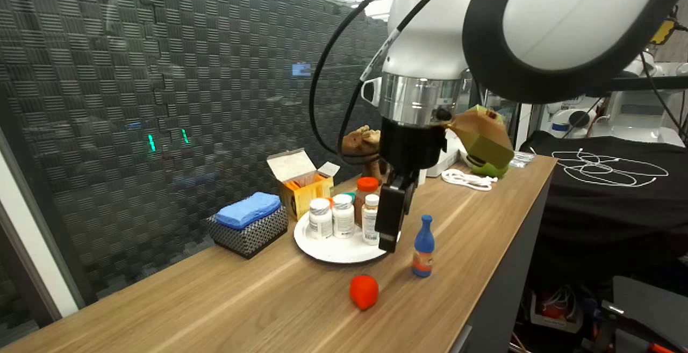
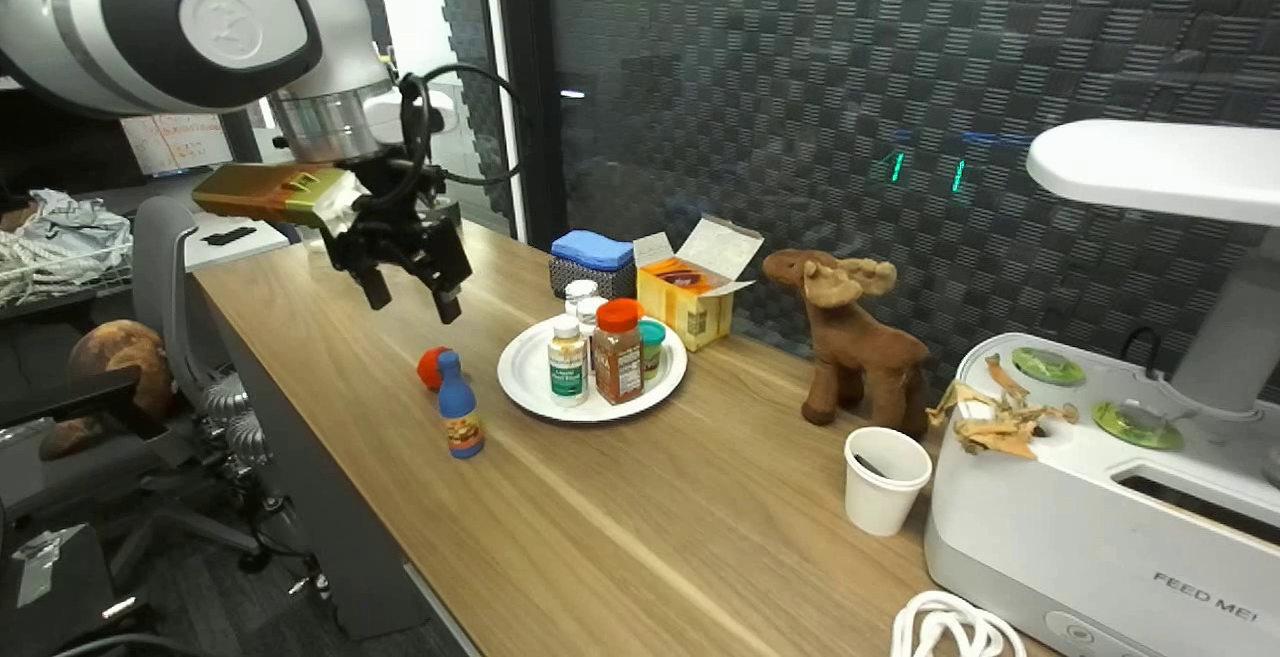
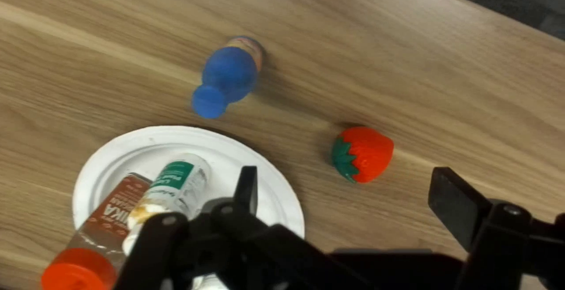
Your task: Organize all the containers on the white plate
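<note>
Wood counter [image 2: 620,537]: strawberry [image 3: 367,154] near plate [image 1: 338,251]; moose [image 2: 857,347], apparently plush, near carton [image 2: 692,309]; jaws wide.

Both exterior views: above the counter [image 1: 231,304], well back, slanting down along it from roughly opposite ends, dark wall [image 2: 800,97] alongside. Wrist view: nearest, aimed steeply down past the gripper [image 3: 344,177]. All three share the white plate [image 3: 276,201] (partly behind the gripper in the wrist view).

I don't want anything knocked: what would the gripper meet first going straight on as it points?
Probably the red strawberry, roughly in line below the gripper; depth is unclear, so perhaps the tabletop beside it.
</note>
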Tool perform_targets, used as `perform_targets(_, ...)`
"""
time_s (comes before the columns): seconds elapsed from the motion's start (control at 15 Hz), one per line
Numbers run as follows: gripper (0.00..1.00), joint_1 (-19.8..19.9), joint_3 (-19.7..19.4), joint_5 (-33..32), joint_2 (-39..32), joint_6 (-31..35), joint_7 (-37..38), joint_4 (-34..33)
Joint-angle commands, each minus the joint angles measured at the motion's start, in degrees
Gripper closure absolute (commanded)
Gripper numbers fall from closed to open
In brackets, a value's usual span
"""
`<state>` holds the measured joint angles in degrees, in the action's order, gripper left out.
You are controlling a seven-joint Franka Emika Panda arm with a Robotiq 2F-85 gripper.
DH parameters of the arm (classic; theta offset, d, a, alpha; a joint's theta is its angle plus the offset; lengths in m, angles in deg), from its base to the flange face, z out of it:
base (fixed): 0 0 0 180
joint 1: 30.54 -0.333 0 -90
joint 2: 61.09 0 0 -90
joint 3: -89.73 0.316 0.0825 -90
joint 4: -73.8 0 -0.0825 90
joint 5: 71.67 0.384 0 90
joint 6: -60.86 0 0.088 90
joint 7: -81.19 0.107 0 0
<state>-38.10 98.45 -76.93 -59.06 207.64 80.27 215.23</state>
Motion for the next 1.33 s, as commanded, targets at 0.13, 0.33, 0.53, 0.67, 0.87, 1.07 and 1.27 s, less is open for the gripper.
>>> perform_targets(0.13, 0.0, -1.7, 0.9, -1.5, -6.2, 0.4, -3.2, -2.2)
perform_targets(0.33, 0.0, -1.5, 0.7, -1.8, -9.1, 2.3, -6.5, -3.0)
perform_targets(0.53, 0.0, -1.1, 0.7, -1.0, -11.6, 4.6, -9.5, -4.6)
perform_targets(0.67, 0.0, -0.6, 1.1, 0.4, -13.0, 4.6, -11.6, -5.9)
perform_targets(0.87, 0.0, 0.0, 1.3, 0.9, -14.7, 3.9, -13.7, -7.6)
perform_targets(1.07, 0.0, 0.9, 1.7, 2.2, -16.2, 3.3, -15.9, -9.0)
perform_targets(1.27, 0.0, 1.7, 2.1, 3.3, -17.3, 2.8, -17.8, -9.9)
